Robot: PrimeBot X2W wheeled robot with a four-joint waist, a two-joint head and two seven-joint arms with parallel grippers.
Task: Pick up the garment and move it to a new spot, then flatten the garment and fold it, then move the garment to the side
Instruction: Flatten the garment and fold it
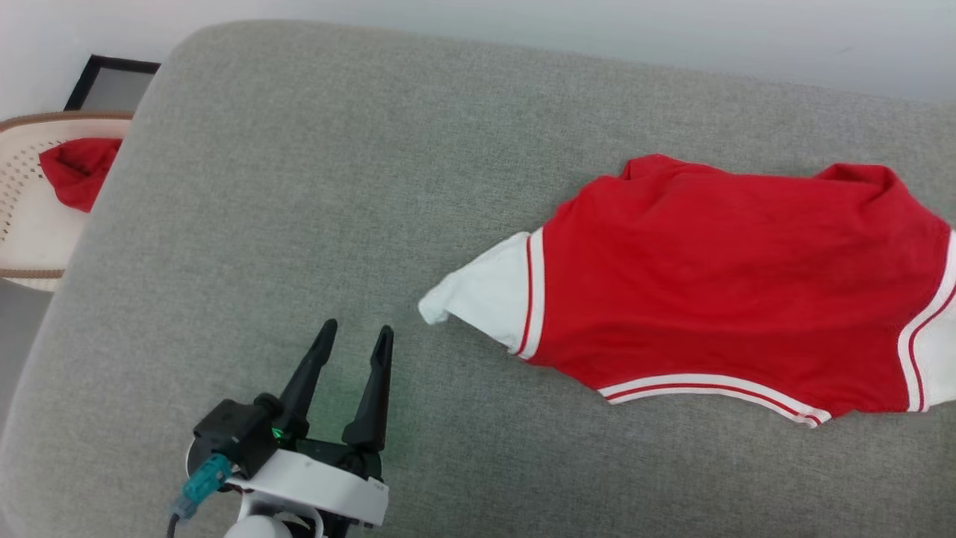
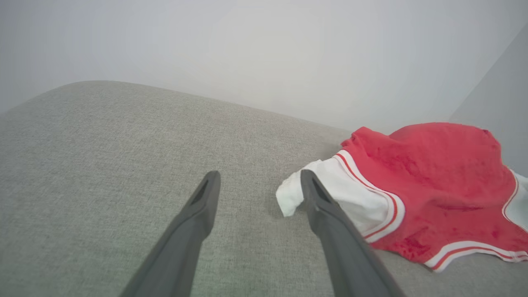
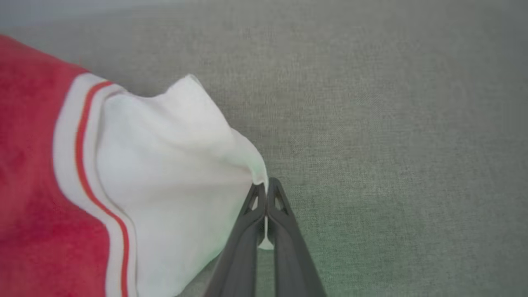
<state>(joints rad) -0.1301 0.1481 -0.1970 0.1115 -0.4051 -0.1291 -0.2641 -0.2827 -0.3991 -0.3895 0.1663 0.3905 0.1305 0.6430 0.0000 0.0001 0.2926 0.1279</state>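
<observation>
Red garment [image 1: 732, 284] on grey cushion [image 1: 299, 187]; right gripper [image 3: 266, 185] pinches its white sleeve [image 3: 173, 156], left gripper [image 1: 357, 327] spread, empty

The head camera looks steeply down on the grey cushion [image 1: 261, 187], taking in most of the garment [image 1: 732, 284] and the left pincer [image 1: 357, 326]. The left wrist camera rides low, facing along the cushion toward a pale wall [image 2: 264, 41], and shares the garment's white sleeve [image 1: 485, 291] with the head view. The right wrist camera hangs close over a white panel [image 3: 165, 165], looking down.
</observation>
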